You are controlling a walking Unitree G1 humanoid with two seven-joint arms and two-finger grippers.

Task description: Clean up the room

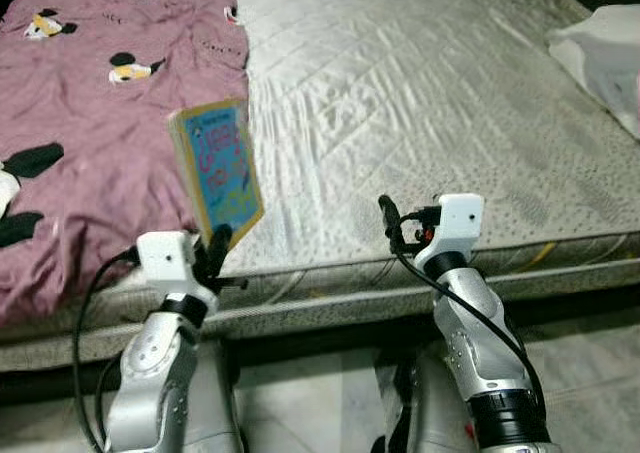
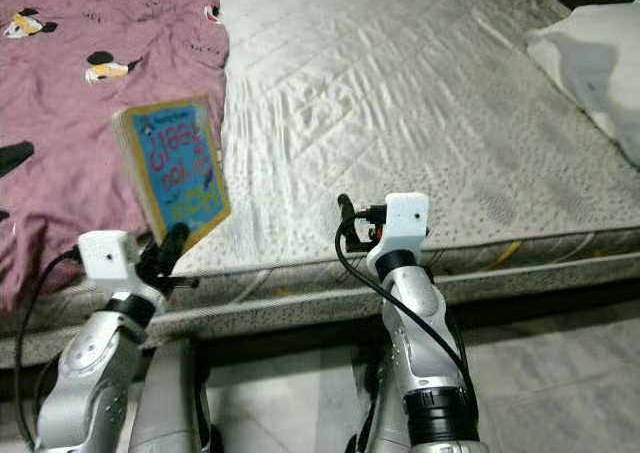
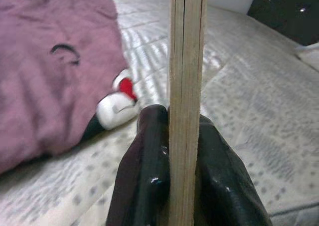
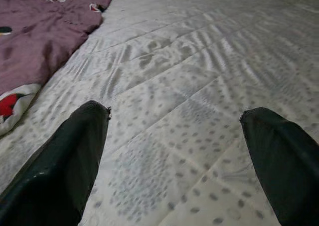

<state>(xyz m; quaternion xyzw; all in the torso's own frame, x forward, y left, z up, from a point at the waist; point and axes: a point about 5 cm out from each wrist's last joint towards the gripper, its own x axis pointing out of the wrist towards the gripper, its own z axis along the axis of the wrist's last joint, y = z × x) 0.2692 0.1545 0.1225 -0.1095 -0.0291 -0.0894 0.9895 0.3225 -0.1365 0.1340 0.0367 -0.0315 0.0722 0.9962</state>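
While I stand at the side of the bed, its bare quilted mattress (image 1: 420, 93) spreads out before me, pale grey with a dotted border along the near edge. On my left side a mauve blanket (image 1: 100, 123) printed with cartoon mice lies over the mattress and hangs down past the near edge. At the far right corner a white plastic bag (image 1: 600, 53) rests on the mattress, well apart from both my arms.

My left gripper (image 1: 215, 245) is raised just above the near edge of the mattress, beside the blanket's border, and it pinches the bottom edge of a thick board book (image 1: 218, 165). That book stands upright with a slight tilt, its blue cover with pink and yellow lettering facing me, clear of the bedding. From my left wrist I see its stacked card pages edge-on, pressed between my two black fingers (image 3: 144, 171).

My right gripper (image 4: 174, 151) is held low over the bare dotted border of the mattress, near its front edge, its fingers spread wide apart with nothing between them.
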